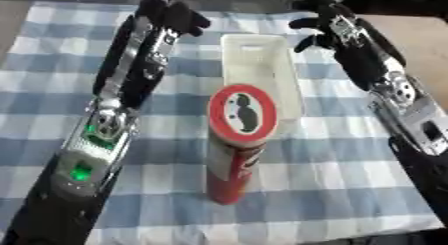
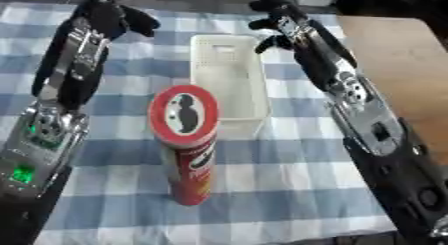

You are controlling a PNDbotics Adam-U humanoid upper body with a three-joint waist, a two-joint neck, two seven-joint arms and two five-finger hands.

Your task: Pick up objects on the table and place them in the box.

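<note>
Item 1, my left hand (image 1: pixel 175 11): it sits at the far left of the tabletop, left of the box's far end, fingers curled inward and holding nothing that I can see. Its black and silver forearm runs down toward the lower left corner, with green lights glowing on the wrist housing.

Item 2, my right hand (image 2: pixel 278 19): it sits at the far right, just beside the box's far right corner, fingers bent and spread apart, nothing between them. No fingertip touches the box rim. Its arm runs down to the lower right corner.

Item 3, white box (image 2: pixel 229 81): a long, open plastic container lying between my two arms, its long axis running away from me. I see no contents in the part of its interior that shows.

Item 4, red can (image 1: pixel 234 154): a tall cylindrical snack tube standing upright on the tabletop at the box's near end, outside it. Its round lid, red-ringed with a white centre and a dark figure, faces up toward me and hides the near edge of the box. Neither hand touches it.

Item 5, tabletop (image 1: pixel 332 189): covered by a blue and white checked cloth. A bare brown surface (image 2: pixel 394 44) shows beyond the cloth's right edge.
</note>
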